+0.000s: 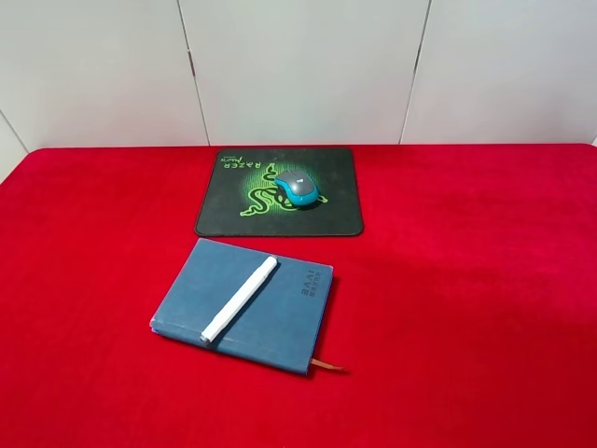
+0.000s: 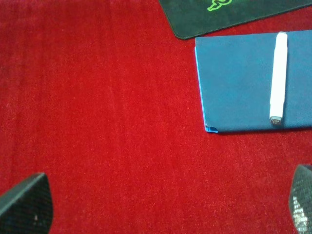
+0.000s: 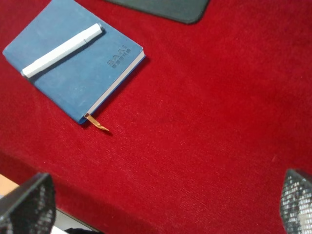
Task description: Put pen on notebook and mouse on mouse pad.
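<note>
Pen (image 1: pixel 240 299): slim, white, capped, lying diagonally on slate-blue notebook (image 1: pixel 270 317), brown ribbon at its corner. Mouse (image 1: pixel 297 189): grey top, teal sides, resting on black green-logo mouse pad (image 1: pixel 224 215). Left gripper (image 2: pixel 165 207) and right gripper (image 3: pixel 165 204): jaws spread, empty, above red cloth (image 1: pixel 466 280).

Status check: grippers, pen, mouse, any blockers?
Left gripper and right gripper open, empty. Pen on notebook. Mouse on mouse pad. Nothing in the way.

From each wrist camera the mouse pad (image 2: pixel 234 17) runs off the frame edge, only the finger tips (image 3: pixel 29 204) show at the corners, and the notebook (image 1: pixel 244 303) lettering is readable only from the right one.
</note>
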`<state>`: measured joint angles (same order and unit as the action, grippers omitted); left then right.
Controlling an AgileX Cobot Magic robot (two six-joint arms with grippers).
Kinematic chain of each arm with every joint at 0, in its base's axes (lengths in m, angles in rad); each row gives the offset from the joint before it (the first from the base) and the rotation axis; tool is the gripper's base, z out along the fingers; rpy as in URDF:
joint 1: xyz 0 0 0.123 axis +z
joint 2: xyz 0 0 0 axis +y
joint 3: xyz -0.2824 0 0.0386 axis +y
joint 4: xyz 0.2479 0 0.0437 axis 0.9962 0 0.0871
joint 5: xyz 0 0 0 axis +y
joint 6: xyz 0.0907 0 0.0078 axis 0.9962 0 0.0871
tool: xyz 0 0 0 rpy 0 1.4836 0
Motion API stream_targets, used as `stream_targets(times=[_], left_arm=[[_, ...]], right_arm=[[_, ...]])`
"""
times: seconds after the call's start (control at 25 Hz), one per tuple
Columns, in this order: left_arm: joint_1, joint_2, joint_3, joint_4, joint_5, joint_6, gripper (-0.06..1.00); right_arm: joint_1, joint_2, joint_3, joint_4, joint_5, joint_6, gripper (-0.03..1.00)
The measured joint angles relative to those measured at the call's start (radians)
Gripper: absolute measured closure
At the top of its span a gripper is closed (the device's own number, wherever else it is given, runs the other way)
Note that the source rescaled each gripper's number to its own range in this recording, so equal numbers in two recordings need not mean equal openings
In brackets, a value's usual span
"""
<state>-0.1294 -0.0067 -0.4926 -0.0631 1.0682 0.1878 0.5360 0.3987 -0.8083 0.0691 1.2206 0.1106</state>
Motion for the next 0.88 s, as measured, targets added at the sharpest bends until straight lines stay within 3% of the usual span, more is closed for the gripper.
stream_targets(times=[0.12,0.44,0.88], left_arm=[[0.0,0.0,0.0,0.0,0.0,0.0,-0.02],[0.0,0.0,0.0,0.0,0.0,0.0,-0.02],[0.0,0.0,0.0,0.0,0.0,0.0,-0.02]], right_arm=[[-0.037,-0.072,0.037,0.0,0.0,0.0,-0.03],[-0.27,-0.298,0.155,-0.002,-0.005,-0.111,-0.03],[-0.518,-0.404,0.313,-0.007,-0.181,-0.142,-0.03]])
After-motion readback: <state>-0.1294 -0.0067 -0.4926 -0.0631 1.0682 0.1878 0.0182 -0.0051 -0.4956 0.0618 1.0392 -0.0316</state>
